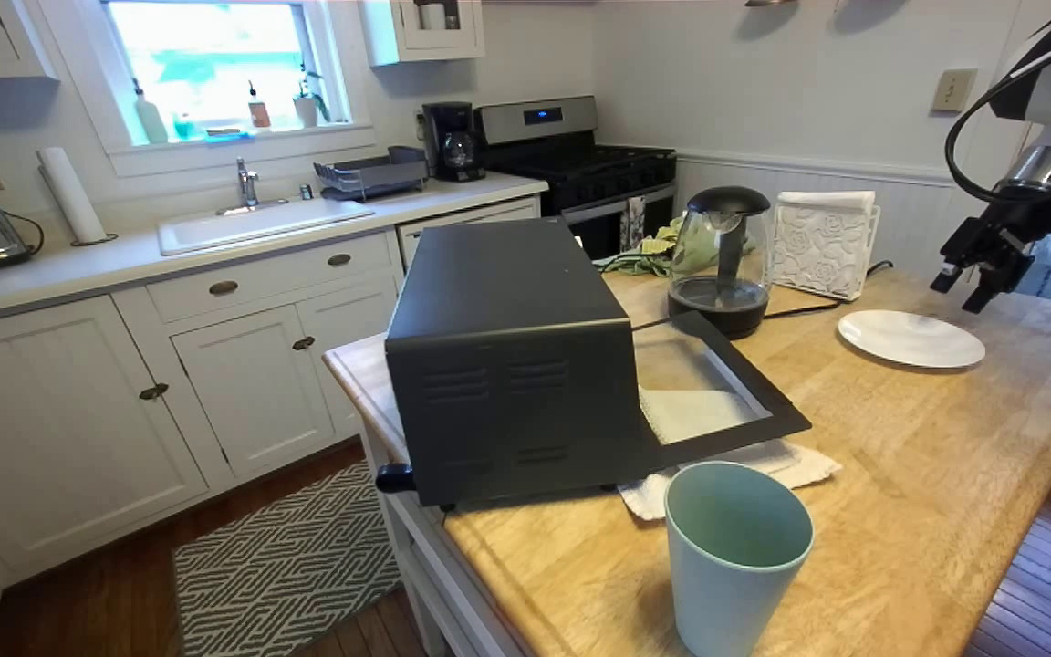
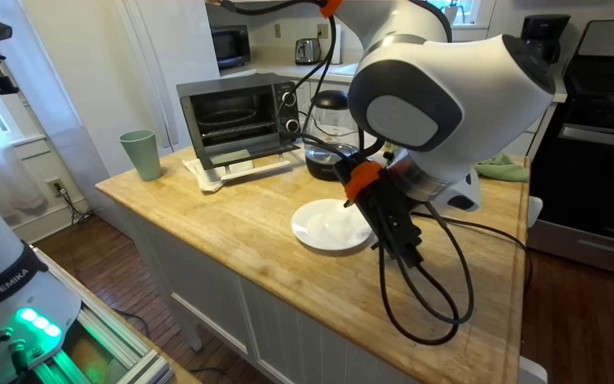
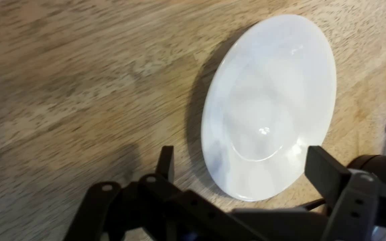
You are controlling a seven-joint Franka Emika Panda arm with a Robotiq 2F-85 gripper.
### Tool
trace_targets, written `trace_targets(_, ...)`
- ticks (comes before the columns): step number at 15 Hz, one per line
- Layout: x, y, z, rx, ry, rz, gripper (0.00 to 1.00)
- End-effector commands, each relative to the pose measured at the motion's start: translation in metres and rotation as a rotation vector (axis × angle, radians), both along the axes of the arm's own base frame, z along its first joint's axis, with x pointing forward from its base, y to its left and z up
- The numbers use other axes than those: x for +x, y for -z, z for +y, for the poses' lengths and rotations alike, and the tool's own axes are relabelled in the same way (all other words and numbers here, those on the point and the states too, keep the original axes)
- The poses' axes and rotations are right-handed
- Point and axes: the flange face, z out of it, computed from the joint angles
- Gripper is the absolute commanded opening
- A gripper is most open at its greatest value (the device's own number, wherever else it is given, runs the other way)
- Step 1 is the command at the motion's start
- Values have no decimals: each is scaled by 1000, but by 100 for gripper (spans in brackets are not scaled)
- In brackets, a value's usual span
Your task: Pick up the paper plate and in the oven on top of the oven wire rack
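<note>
The paper plate, a round white plate with a raised rim, lies flat on the wooden table in both exterior views (image 1: 910, 339) (image 2: 328, 226). It fills the middle of the wrist view (image 3: 266, 100). My gripper (image 1: 962, 290) is open and empty, above the table at the plate's edge. In the wrist view, the fingers (image 3: 241, 160) stand wide apart on either side of the plate's near end, not holding it. The black oven (image 1: 507, 365) has its glass door (image 1: 744, 383) lowered. In an exterior view its wire rack (image 2: 237, 129) shows inside the oven's open front (image 2: 232, 114).
A glass kettle (image 1: 722, 274) stands between the oven and the plate, near the oven door. A teal cup (image 1: 735, 557) stands near the oven. A white napkin holder (image 1: 824, 245) and a black cord (image 2: 472, 225) lie behind the plate. A white cloth (image 2: 205, 176) lies under the door.
</note>
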Motion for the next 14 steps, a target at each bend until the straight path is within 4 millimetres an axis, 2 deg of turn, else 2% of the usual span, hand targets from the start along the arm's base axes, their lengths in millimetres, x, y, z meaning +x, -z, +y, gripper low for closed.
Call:
trace_targets(1,7,22,6,70,-81,-8,100)
trace_targets(5,10,37,6,83,-103,-28,100)
trace_targets(14,7,44,2,177,-125,-61,100)
